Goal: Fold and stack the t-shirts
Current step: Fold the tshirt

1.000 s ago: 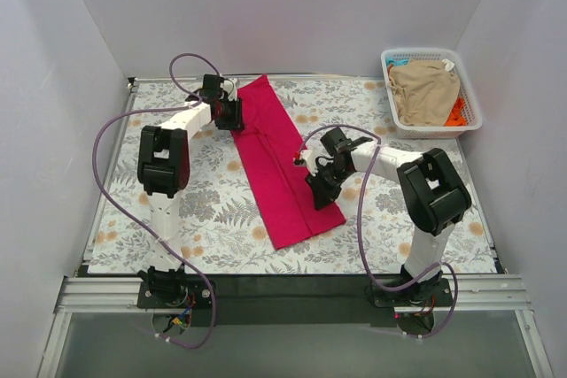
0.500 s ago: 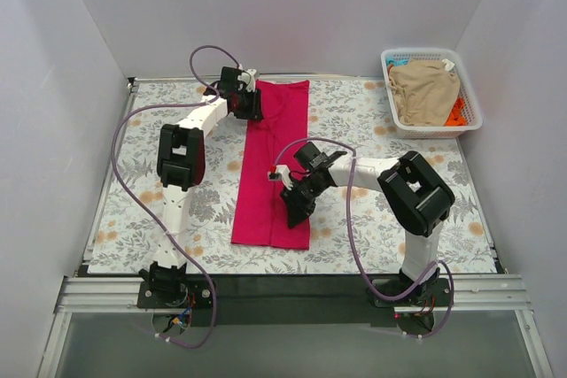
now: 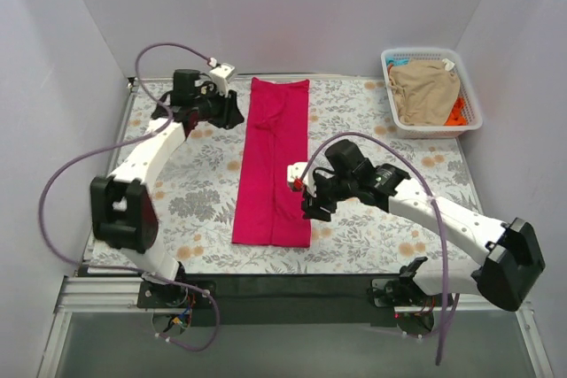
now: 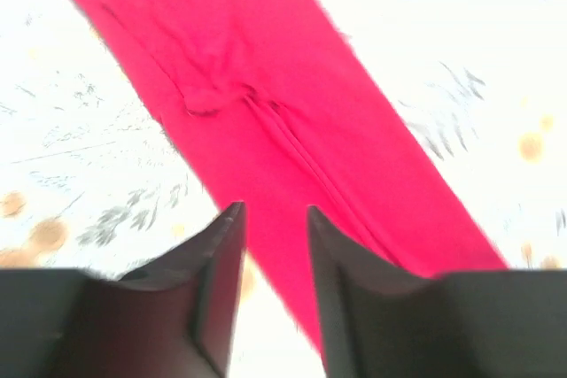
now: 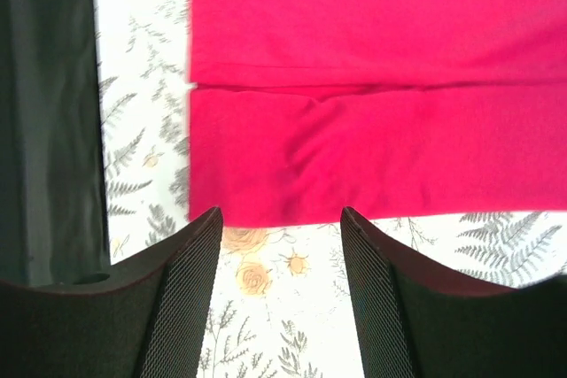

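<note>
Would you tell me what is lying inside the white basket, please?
A tan-beige t-shirt fills the basket, with orange cloth peeking at its right side. Whatever lies beneath is covered.

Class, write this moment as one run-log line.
crimson-pink cloth trousers: folded lengthwise, lying flat | left gripper: open, empty | right gripper: open, empty | tan-beige t-shirt: in white plastic lattice basket

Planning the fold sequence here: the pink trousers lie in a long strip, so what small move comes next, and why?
Probably lower the right pincer onto the strip's near end and pinch it. The crimson trousers lie straight, already folded lengthwise; the right pincer and the left pincer both stand open beside it, holding nothing, so an end-over-end fold seems next.
</note>
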Robot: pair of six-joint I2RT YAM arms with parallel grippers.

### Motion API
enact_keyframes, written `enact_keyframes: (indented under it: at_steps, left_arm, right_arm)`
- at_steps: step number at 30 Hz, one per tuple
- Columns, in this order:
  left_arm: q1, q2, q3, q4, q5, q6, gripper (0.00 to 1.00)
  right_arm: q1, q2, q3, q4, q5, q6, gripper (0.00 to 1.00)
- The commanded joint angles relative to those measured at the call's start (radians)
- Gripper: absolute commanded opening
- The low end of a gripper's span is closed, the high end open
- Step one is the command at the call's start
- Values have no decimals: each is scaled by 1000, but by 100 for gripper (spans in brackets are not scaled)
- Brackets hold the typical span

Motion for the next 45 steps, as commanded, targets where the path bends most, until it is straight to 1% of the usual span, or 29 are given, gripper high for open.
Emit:
enact_keyframes:
  at_steps: [1, 2, 3, 4, 5, 6, 7, 8, 9, 10, 11, 12, 13, 14, 16, 17, 19, 20, 22, 25, 29, 31, 36, 40, 43, 44, 45]
  left_arm:
    - [0, -331, -209, -38, 129, 238, 30]
    - [5, -381, -267, -76, 163, 290, 29]
    - [16, -444, -352, -174, 238, 382, 30]
    - [19, -548, -401, -220, 273, 422, 34]
    - [20, -608, -443, -253, 286, 444, 40]
    - [20, -660, -531, -299, 331, 461, 43]
    - [17, -770, -574, -319, 350, 514, 47]
    - [14, -821, -616, -342, 369, 550, 50]
    - [13, -874, -712, -354, 388, 567, 53]
    - [11, -935, -754, -351, 387, 638, 54]
    - [11, -1030, -803, -353, 387, 685, 54]
    - [10, -1082, -841, -362, 386, 725, 55]
    - [10, -1124, -913, -362, 392, 793, 55]
    - [8, -1194, -941, -366, 399, 831, 57]
    - [6, -1236, -1009, -394, 431, 906, 58]
    - [6, -1253, -1027, -402, 438, 971, 58]
    - [5, -1262, -1064, -405, 438, 1032, 58]
    - [5, -1256, -1088, -403, 427, 1088, 58]
    - [5, -1219, -1104, -382, 400, 1101, 57]
    - [3, -1160, -1110, -385, 392, 1167, 55]
    - [-1, -1080, -1113, -348, 370, 1181, 54]
    - [-4, -1055, -1125, -330, 355, 1197, 53]
    - [-44, -1048, -1184, -247, 292, 1207, 49]
    - [-72, -1032, -1198, -176, 260, 1155, 49]
    - [-86, -1005, -1198, -161, 248, 1148, 48]
    - [-95, -1000, -1199, -149, 241, 1153, 48]
    - [-98, -989, -1201, -141, 241, 1153, 48]
  right_arm:
    - [84, -108, -110, 27, 73, -128, 54]
    - [135, -158, -162, 38, 86, -134, 57]
    - [162, -181, -191, 57, 115, -137, 58]
    - [190, -203, -222, 98, 141, -140, 59]
    - [250, -235, -289, 127, 194, -143, 60]
    - [279, -247, -317, 156, 225, -140, 61]
    - [305, -255, -345, 226, 263, -134, 61]
    - [343, -258, -381, 257, 314, -130, 60]
    - [354, -258, -399, 287, 327, -122, 59]
    - [359, -257, -414, 319, 336, -122, 58]
    - [370, -254, -429, 369, 356, -122, 57]
    - [377, -248, -458, 397, 362, -122, 57]
    - [381, -241, -469, 413, 360, -125, 57]
    - [390, -228, -477, 437, 351, -128, 56]
    - [400, -200, -495, 457, 337, -134, 55]
    - [408, -188, -495, 457, 322, -139, 54]
    - [413, -166, -501, 488, 319, -148, 52]
    - [414, -145, -500, 495, 322, -148, 52]
    - [416, -113, -489, 502, 321, -143, 50]
    - [416, -88, -491, 517, 313, -146, 49]
    - [416, -53, -495, 525, 308, -160, 43]
    - [414, -37, -503, 526, 307, -173, 42]
    - [416, 4, -531, 564, 339, -200, 41]
    - [414, 55, -514, 568, 359, -194, 38]
    - [414, 73, -505, 566, 359, -189, 33]
    - [414, 75, -505, 565, 357, -189, 28]
    - [416, 75, -503, 563, 357, -191, 27]
